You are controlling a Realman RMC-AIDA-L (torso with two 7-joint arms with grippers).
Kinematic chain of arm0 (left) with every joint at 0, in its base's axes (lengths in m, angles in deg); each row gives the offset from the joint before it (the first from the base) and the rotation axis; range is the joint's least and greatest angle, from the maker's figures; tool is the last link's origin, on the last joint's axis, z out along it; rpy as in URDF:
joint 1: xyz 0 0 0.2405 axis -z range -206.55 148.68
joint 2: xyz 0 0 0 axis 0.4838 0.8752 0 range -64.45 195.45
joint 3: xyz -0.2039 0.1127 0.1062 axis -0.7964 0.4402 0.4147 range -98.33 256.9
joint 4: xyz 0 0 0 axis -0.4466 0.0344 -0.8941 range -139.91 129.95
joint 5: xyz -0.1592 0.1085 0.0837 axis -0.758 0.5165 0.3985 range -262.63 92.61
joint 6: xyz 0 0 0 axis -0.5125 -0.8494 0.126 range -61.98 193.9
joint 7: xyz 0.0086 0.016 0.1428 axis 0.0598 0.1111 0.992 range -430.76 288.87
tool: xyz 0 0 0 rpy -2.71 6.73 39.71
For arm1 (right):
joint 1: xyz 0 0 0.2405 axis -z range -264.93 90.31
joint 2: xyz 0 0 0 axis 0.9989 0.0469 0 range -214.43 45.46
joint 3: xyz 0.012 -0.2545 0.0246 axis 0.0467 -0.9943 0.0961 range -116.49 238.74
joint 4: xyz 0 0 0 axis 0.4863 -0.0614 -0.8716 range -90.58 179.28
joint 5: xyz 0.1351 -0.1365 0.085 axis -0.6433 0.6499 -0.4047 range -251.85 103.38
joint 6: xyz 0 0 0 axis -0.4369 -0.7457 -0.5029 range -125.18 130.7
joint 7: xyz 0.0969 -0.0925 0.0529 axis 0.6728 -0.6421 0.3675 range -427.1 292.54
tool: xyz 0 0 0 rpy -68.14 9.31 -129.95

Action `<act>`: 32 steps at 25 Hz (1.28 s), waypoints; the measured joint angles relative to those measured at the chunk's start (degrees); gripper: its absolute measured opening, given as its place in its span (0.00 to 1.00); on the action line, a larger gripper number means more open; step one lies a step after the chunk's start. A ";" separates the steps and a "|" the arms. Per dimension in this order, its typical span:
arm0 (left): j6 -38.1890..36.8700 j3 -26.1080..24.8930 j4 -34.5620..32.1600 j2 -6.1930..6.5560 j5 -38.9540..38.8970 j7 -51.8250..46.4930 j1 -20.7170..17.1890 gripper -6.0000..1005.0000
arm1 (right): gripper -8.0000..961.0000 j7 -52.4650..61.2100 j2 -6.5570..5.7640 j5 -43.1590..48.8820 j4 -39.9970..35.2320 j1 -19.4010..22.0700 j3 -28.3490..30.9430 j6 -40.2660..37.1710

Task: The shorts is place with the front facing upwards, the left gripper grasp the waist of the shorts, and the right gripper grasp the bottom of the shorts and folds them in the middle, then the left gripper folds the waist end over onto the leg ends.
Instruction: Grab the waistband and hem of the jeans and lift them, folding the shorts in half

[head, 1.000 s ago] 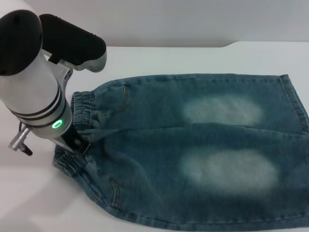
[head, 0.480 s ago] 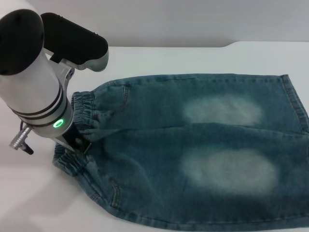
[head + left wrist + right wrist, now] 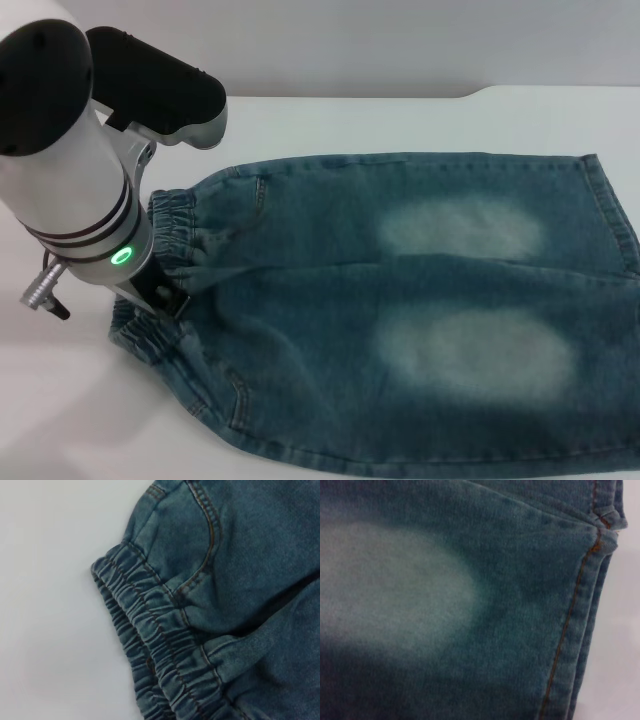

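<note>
Blue denim shorts (image 3: 330,290) lie flat, front up, on the white table (image 3: 400,120). The elastic waist (image 3: 172,222) is at the left and the leg ends (image 3: 612,205) are at the right. My left arm hangs over the waist, and my left gripper (image 3: 160,296) is down at the waistband's middle, mostly hidden under the wrist. The left wrist view shows the gathered waistband (image 3: 150,645) and a pocket seam up close. The right wrist view looks closely at a leg hem (image 3: 580,610) and a faded patch (image 3: 395,585). My right gripper shows in no view.
Bare white table (image 3: 60,400) lies left of the waistband and behind the shorts. A cable plug (image 3: 40,290) sticks out from the left wrist. The shorts run off the picture's right and lower edges.
My left arm has crept slightly to the right over the waist. The shorts have not moved.
</note>
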 joint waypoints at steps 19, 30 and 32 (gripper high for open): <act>-0.39 -0.01 -0.03 -0.08 0.00 0.23 0.57 0.02 | 0.58 0.00 -1.12 0.18 -2.85 -0.77 -3.18 2.25; -0.37 -0.01 -0.02 -0.09 0.00 0.22 0.44 0.02 | 0.18 0.00 -1.72 0.18 -2.30 -1.04 -4.49 2.97; -0.39 -0.01 -0.01 -0.06 0.00 0.22 0.35 0.02 | 0.11 0.00 -1.73 0.18 -2.15 -1.01 -4.50 3.12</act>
